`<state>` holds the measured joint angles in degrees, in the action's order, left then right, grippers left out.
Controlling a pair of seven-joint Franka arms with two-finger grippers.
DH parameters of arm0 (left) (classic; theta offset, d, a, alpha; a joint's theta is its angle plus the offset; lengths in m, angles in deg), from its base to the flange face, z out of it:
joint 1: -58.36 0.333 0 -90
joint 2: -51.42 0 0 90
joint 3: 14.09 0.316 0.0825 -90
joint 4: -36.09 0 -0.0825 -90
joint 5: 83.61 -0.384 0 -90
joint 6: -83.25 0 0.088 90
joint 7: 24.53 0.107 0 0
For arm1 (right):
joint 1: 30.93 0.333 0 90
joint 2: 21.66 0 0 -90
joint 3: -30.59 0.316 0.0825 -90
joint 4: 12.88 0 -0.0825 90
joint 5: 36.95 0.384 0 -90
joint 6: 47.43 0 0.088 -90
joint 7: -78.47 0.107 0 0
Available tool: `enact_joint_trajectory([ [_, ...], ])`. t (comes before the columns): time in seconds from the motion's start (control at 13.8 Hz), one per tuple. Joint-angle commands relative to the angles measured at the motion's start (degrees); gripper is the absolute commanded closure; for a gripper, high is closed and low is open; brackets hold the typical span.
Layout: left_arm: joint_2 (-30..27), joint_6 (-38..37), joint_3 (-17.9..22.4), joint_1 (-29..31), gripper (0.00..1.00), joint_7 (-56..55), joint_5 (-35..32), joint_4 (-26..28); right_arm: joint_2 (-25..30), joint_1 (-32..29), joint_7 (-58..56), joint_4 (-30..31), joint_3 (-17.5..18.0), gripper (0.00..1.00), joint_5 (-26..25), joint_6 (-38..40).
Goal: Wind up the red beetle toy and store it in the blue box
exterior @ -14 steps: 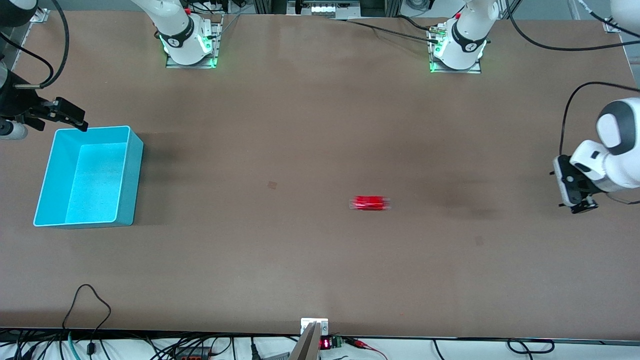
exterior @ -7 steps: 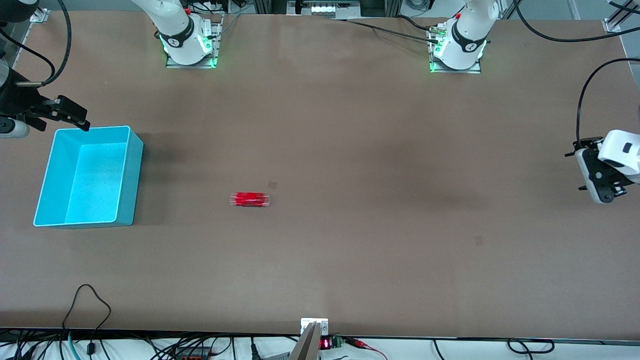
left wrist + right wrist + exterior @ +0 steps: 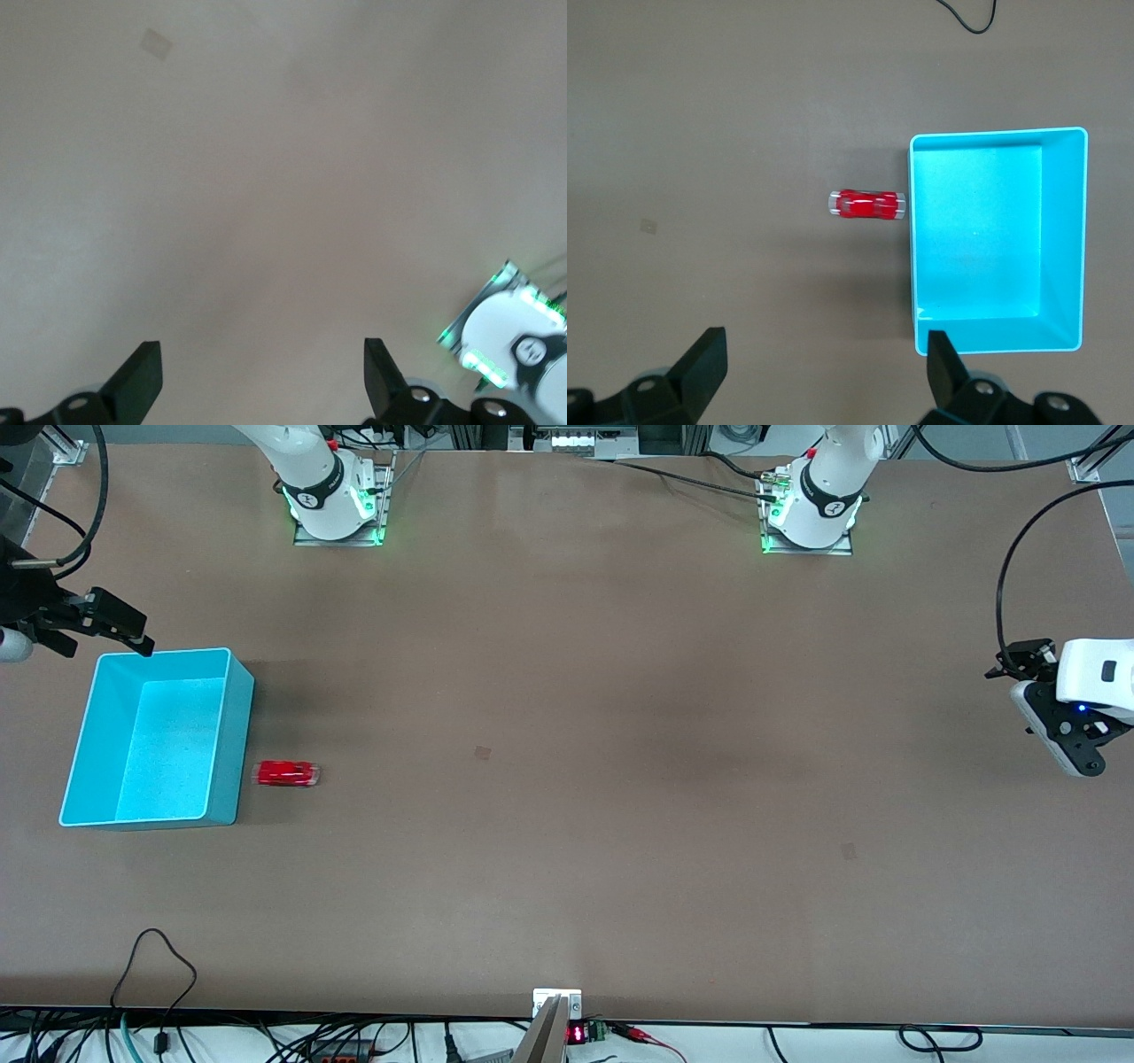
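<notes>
The red beetle toy [image 3: 285, 773] stands on the table, close beside the wall of the blue box [image 3: 168, 735] that faces the left arm's end; whether it touches the wall I cannot tell. The box is empty. My right gripper [image 3: 113, 622] hangs open and empty over the table, by the box's corner that lies farthest from the front camera. Its wrist view shows its open gripper [image 3: 824, 341], the toy [image 3: 867, 204] and the box [image 3: 983, 230]. My left gripper [image 3: 1019, 664] is open and empty, high over the left arm's end of the table. The left wrist view shows the gripper [image 3: 261, 354] over bare table.
The arm bases [image 3: 332, 500] [image 3: 811, 509] stand along the table's edge farthest from the front camera. The left arm's base also shows in the left wrist view [image 3: 514, 341]. Two small patches [image 3: 482, 753] [image 3: 849, 851] mark the tabletop. A black cable [image 3: 155, 957] loops onto the near edge.
The toy has rolled from the table's middle toward the right arm's end and now stands beside the box. The left gripper has drawn back and turned. The right gripper barely shifted.
</notes>
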<state>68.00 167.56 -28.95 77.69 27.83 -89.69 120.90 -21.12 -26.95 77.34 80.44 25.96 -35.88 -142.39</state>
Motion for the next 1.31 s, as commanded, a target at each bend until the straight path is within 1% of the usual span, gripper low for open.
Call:
enact_joint_trajectory([
  [0.0,-1.8,-1.2,-1.6,0.5,0.00,-9.3,-0.2,-0.3,-1.2,-0.3,-0.4,-1.0,0.0,0.00,1.0,0.9],
  [0.22,-1.7,-0.7,-1.8,0.5,0.00,-10.7,-0.6,-0.5,-4.0,-0.6,-0.5,-0.6,0.0,0.00,1.1,1.4],
  [0.44,-1.7,-0.7,-1.9,0.4,0.00,-14.8,0.0,-2.1,-10.9,-0.1,-1.1,-0.7,0.1,0.00,1.1,2.0],
  [0.58,-1.7,-0.8,-1.9,0.3,0.00,-21.3,0.1,-3.3,-13.0,0.1,-1.2,-0.8,0.2,0.00,1.1,1.7],
  [0.8,-1.7,-0.9,-3.4,-0.3,0.00,-30.9,0.2,-4.3,-15.1,0.2,-1.4,-1.0,0.3,0.00,1.1,0.8],
  [0.87,-2.2,-0.8,-3.2,-1.6,0.00,-34.7,0.8,-4.2,-15.4,0.6,-2.0,-1.0,0.2,0.00,1.0,0.2],
  [0.94,-3.1,-0.4,-1.9,-4.0,0.00,-38.8,1.0,-3.7,-15.7,0.7,-2.7,-1.0,0.2,0.00,1.0,-0.7],
  [1.02,-4.6,1.3,1.9,-7.3,0.00,-43.4,1.0,-2.9,-16.0,0.6,-3.6,-1.0,0.2,0.00,1.0,-1.4],
  [1.09,-5.8,3.3,6.9,-12.2,0.00,-47.5,1.1,-1.0,-16.5,0.5,-5.3,-1.0,0.2,0.00,0.9,-2.1],
  [1.16,-7.2,6.0,11.6,-16.2,0.00,-48.9,1.2,0.8,-17.2,0.3,-8.0,-1.0,0.1,0.00,1.0,-2.6],
  [1.23,-9.4,8.0,14.0,-18.6,0.00,-49.1,2.6,3.6,-18.2,0.1,-10.4,-1.0,0.1,0.00,1.0,-3.3],
])
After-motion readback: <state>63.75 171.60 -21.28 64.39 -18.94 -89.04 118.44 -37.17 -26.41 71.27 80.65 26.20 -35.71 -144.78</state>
